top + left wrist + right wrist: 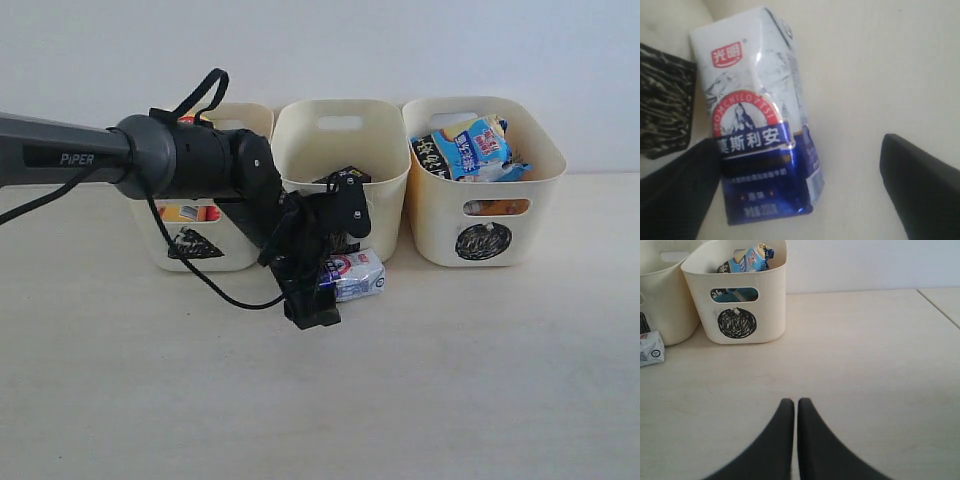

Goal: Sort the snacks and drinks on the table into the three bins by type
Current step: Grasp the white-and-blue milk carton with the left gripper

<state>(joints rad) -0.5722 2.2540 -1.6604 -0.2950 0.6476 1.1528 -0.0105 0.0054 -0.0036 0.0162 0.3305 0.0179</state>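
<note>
The blue-and-white drink carton (752, 130) lies on its side on the table, in front of the middle bin (340, 150). My left gripper (799, 142) is open and straddles the carton's blue end. One finger (680, 192) sits against the carton's side and the other (920, 190) stands well apart. In the exterior view the left gripper (335, 272) hangs just over the carton (358, 276). The right bin (485, 180), marked with a circle, holds a blue-white bag (470, 148) and other bags. My right gripper (795, 406) is shut and empty above bare table.
The left bin (190, 243), marked with a triangle, shows red and yellow packaging through its handle hole. The middle bin's scribbled square mark (665, 100) lies close beside the carton. The left arm and its cable (215, 285) cross in front of the left and middle bins.
</note>
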